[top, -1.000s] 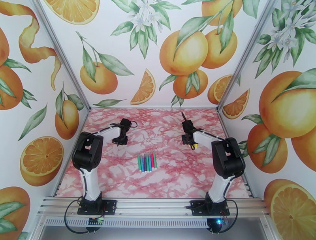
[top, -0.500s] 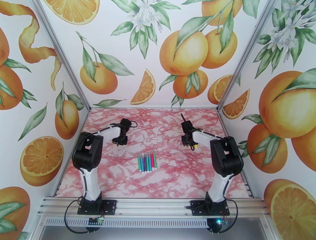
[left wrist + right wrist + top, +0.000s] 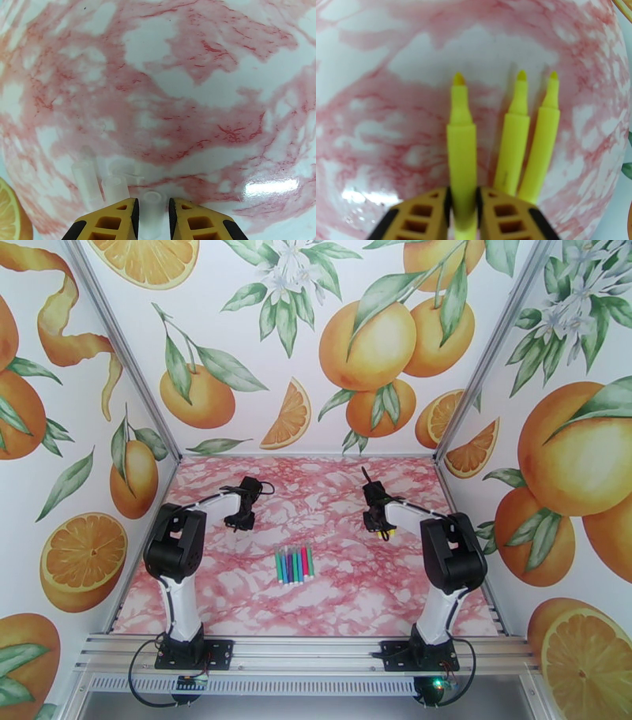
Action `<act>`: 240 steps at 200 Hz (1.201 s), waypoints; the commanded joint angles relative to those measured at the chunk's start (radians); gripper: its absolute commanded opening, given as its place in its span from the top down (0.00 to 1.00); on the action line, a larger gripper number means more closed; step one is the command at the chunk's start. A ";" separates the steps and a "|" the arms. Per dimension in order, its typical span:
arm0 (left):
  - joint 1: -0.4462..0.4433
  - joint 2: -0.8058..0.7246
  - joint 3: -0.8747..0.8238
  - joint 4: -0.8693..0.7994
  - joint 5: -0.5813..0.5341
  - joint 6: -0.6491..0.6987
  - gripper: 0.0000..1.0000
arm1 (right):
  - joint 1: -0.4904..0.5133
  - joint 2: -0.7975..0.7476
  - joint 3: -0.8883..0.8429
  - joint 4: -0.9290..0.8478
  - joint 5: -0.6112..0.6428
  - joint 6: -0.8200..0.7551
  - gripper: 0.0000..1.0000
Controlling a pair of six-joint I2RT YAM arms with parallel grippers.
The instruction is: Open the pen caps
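Several capped pens (image 3: 294, 564) in green, blue and pink lie side by side at the table's middle. My left gripper (image 3: 153, 203) is low over the table's left side, shut on a clear pen cap (image 3: 152, 215). Two more clear pen caps (image 3: 85, 179) (image 3: 115, 188) lie just left of it. My right gripper (image 3: 462, 193) is shut on an uncapped yellow pen (image 3: 461, 146), tip pointing away. Two other uncapped yellow pens (image 3: 514, 142) (image 3: 543, 146) lie beside it on the right. From above, the left gripper (image 3: 239, 522) and right gripper (image 3: 378, 523) flank the row.
The pink marbled table (image 3: 316, 603) is walled by orange-print panels on three sides. The arm bases sit on a metal rail (image 3: 316, 650) at the near edge. Open surface lies in front of and behind the pen row.
The right arm's elbow has shifted slightly left. The left arm, the pen row and the caps stay where they were.
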 commanded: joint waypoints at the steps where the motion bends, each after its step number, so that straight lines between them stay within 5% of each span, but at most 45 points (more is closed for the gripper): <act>1: 0.003 -0.017 0.029 -0.027 0.003 0.009 0.72 | -0.005 0.013 0.029 -0.020 0.025 -0.006 0.73; 135: 0.001 -0.135 0.046 -0.078 0.059 0.011 0.64 | 0.009 -0.142 0.008 -0.059 -0.003 -0.003 0.59; 240: -0.005 -0.339 -0.125 0.123 0.221 0.035 0.31 | 0.190 -0.257 -0.032 0.010 -0.229 -0.002 0.53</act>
